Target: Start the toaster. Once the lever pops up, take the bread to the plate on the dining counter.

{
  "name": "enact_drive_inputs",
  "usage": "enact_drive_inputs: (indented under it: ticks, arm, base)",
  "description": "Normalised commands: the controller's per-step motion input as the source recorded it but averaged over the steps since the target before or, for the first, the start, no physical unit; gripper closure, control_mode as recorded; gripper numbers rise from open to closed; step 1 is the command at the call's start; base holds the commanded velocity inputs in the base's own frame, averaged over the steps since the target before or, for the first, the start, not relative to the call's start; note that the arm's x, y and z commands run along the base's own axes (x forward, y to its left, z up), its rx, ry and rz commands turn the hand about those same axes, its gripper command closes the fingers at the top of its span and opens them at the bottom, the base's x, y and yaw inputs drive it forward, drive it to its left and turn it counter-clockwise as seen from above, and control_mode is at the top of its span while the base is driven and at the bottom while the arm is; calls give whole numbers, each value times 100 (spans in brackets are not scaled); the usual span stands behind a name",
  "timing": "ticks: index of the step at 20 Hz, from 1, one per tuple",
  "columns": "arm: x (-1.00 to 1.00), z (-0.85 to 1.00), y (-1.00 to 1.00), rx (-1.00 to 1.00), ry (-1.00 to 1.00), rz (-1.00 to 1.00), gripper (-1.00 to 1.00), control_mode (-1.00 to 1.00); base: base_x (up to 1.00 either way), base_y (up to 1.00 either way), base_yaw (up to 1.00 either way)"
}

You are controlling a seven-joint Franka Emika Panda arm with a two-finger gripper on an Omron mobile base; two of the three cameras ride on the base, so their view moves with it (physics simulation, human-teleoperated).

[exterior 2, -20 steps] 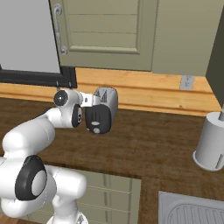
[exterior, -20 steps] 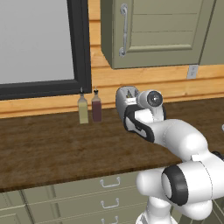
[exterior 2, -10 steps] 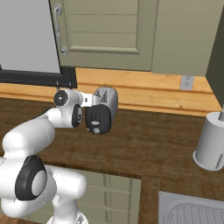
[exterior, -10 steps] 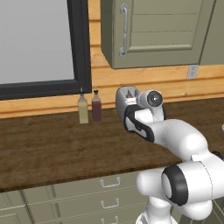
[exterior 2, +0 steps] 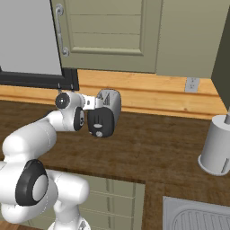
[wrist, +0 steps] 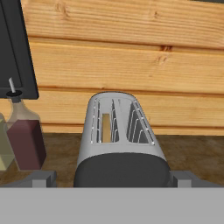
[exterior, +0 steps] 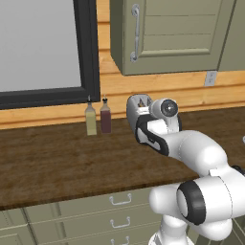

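The white-silver toaster (wrist: 118, 144) stands on the wood countertop against the plank wall, its black end toward me. A tan edge of the bread (wrist: 106, 127) shows in its left slot. My gripper (wrist: 113, 178) is open, one fingertip on each side of the black end, just above and in front of it, touching nothing. From the base views the toaster (exterior 2: 110, 99) (exterior: 136, 106) sits right behind my hand. The lever is small but visible on the black end panel (exterior 2: 100, 122). The plate and the dining counter are out of view.
Two small bottles, one olive (exterior: 90, 120) and one dark red (exterior: 105, 117), stand just left of the toaster under a black-framed window (exterior: 86, 52). A grey cylinder (exterior 2: 217, 144) and a sink (exterior 2: 197, 218) lie to the right. Cabinets hang overhead.
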Motion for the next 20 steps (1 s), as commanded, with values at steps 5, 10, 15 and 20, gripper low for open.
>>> enact_drive_inputs:
  ticks: [5,10,15,20]
  arm:
    - [0,0,0,0,0,0,-100,-100]
    - [0,0,0,0,0,0,-100,-100]
    - [0,0,0,0,0,0,-100,-100]
    - [0,0,0,0,0,0,-100,-100]
  base:
    - [0,0,0]
    - [0,0,0]
    - [0,0,0]
    - [0,0,0]
